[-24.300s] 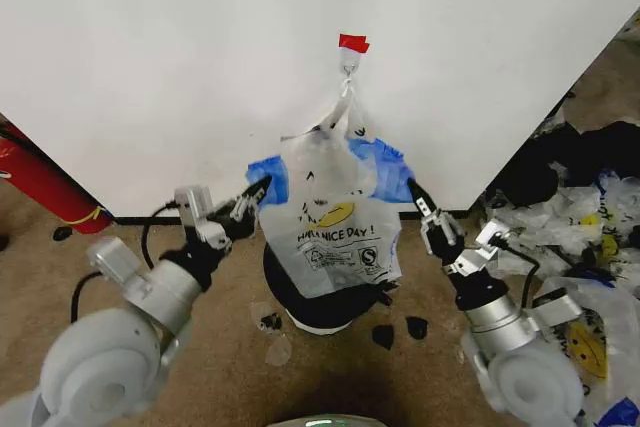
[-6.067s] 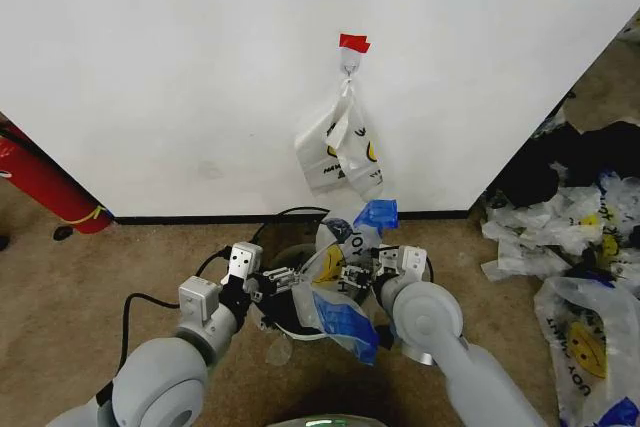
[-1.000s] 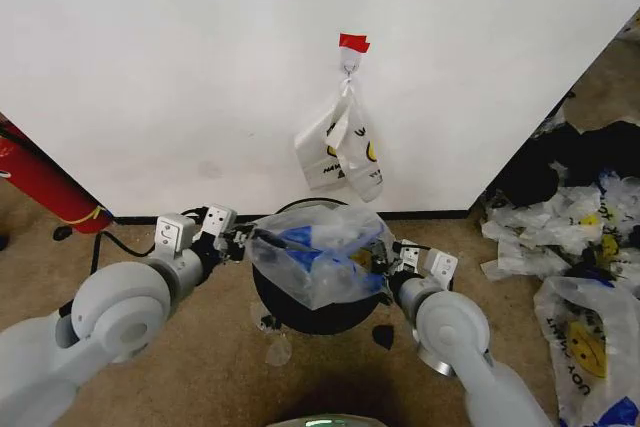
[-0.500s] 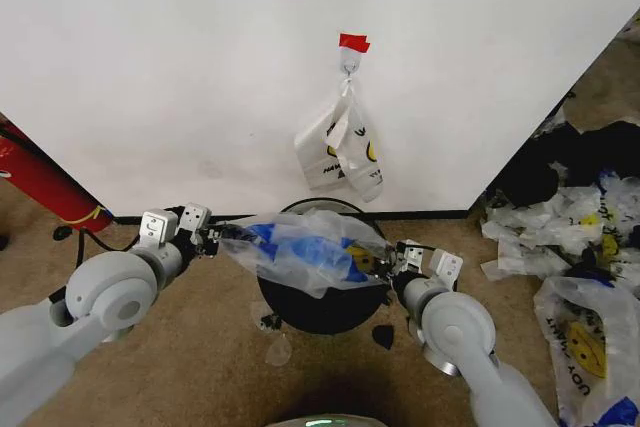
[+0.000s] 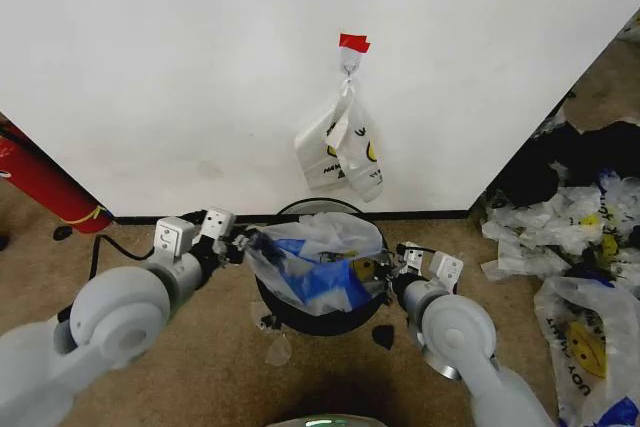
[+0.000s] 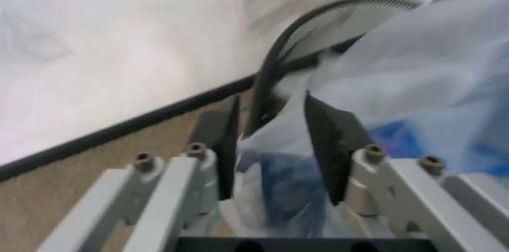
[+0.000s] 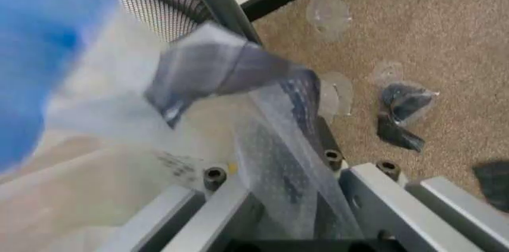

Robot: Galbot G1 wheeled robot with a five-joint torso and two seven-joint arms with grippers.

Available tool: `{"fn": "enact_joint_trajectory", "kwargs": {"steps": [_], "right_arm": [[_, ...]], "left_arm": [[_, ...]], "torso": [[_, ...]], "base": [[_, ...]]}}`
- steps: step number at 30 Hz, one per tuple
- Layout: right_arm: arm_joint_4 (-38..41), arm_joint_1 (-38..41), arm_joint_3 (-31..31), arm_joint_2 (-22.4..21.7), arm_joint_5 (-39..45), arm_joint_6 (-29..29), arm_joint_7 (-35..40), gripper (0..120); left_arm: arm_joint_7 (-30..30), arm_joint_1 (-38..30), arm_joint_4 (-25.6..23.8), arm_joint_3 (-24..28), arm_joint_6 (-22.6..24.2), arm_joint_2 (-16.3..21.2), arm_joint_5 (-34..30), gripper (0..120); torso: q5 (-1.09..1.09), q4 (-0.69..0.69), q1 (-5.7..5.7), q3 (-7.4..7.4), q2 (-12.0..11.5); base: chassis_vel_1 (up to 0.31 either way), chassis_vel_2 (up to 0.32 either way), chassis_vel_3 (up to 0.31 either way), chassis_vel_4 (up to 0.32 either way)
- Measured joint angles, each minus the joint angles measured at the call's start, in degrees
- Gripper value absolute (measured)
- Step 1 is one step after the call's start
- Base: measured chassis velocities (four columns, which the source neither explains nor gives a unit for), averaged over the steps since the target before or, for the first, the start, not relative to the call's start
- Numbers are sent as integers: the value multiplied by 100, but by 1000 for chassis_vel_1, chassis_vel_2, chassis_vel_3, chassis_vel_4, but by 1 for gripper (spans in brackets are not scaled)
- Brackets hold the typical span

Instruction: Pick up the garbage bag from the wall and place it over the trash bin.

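Nearby, white smiley bag (image 5: 340, 152) on wall (image 5: 150, 67) — litter (image 5: 575, 217) rightward.

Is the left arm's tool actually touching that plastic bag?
Touching. In the left wrist view, the garbage bag is pinched between the left tool's two fingers.

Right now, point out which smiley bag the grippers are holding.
The garbage bag with blue handles, stretched over the trash bin between the left gripper and right gripper. The white bag hangs from the wall hook.
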Motion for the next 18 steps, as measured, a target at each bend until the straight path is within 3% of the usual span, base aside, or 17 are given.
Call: {"fn": "enact_joint_trajectory", "kwargs": {"steps": [11,16,18], "right_arm": [[-9,-16,99,-22,30,1,8,0],[11,-29,94,-38,2,1,23,0],[21,-30,84,-45,-17,1,23,0]], "left_arm": [[-123,-16,-470,-363,-92,139,-303,78],[493,-237,-476,-106,-404,174,-648,97],[699,-321,-476,-7,-458,164,-745,99]], "torso": [[-1,0,0,0,0],[-1,0,0,0,0],[-1,0,0,0,0]], "base": [[0,0,0,0],[0,0,0,0],[0,0,0,0]]}}
